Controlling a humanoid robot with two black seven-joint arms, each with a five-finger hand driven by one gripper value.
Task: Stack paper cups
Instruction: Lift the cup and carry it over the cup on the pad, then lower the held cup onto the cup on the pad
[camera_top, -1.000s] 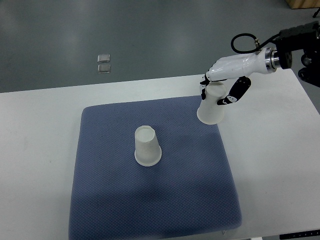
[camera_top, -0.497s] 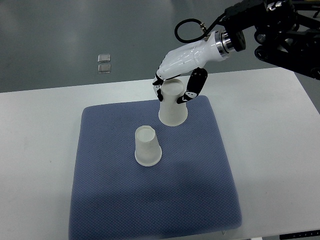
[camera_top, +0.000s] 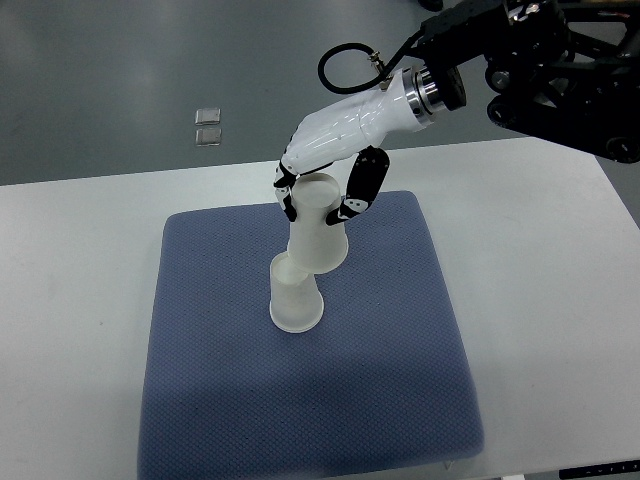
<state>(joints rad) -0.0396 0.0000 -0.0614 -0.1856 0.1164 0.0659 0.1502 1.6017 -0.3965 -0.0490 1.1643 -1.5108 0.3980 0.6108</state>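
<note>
Top view: the right hand (camera_top: 322, 185), its arm entering from the upper right of the frame, has its fingers curled around an upside-down white paper cup (camera_top: 316, 232), tilted over a second upturned white paper cup (camera_top: 294, 299) standing mid-frame on the blue quilted mat (camera_top: 300, 400) on the white table (camera_top: 70, 300).
</note>
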